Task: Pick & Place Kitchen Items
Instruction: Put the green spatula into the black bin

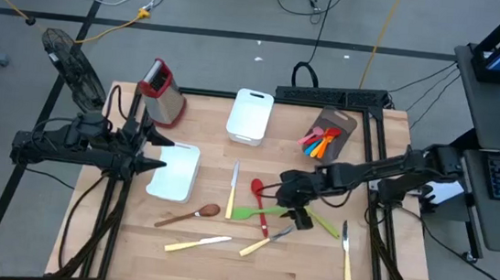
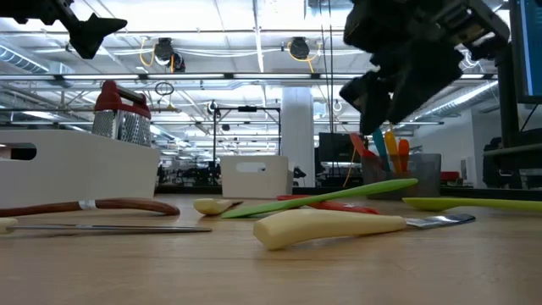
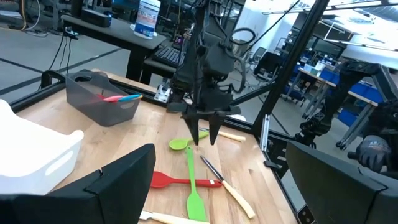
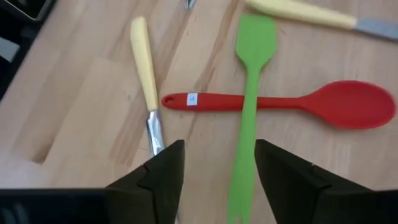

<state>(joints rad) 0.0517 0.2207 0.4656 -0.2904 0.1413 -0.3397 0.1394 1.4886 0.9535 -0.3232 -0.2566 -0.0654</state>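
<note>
Just beneath my right gripper (image 4: 219, 171) the fingers stand apart with nothing between them, hanging over the table (image 1: 129, 252) above the green spatula (image 4: 247, 99). That spatula lies across the handle of the red spoon (image 4: 323, 103), the two touching where they cross (the spoon's bowl points off to one side). Beside them rests a cream-handled knife (image 4: 145, 71), and another knife (image 4: 311, 14) sits just past the spatula's blade.

Farther out on the wood, seen from above, a wooden spoon (image 1: 189, 215) and a third pale knife (image 1: 198, 243) lie toward the front edge, while one more knife (image 1: 346, 256) lies alone near the right rail. A light green spoon (image 1: 320, 223) sits just beside my right gripper.

My left gripper (image 1: 155, 149) waits at the table's left side, fingers spread wide and empty, over a white tub (image 1: 176, 172). Beyond it stands the red-topped grater (image 1: 163, 91). At the far side are a second white tub (image 1: 250, 115) and a dark holder (image 1: 339, 126) with several coloured utensils (image 1: 317, 143) in it.
</note>
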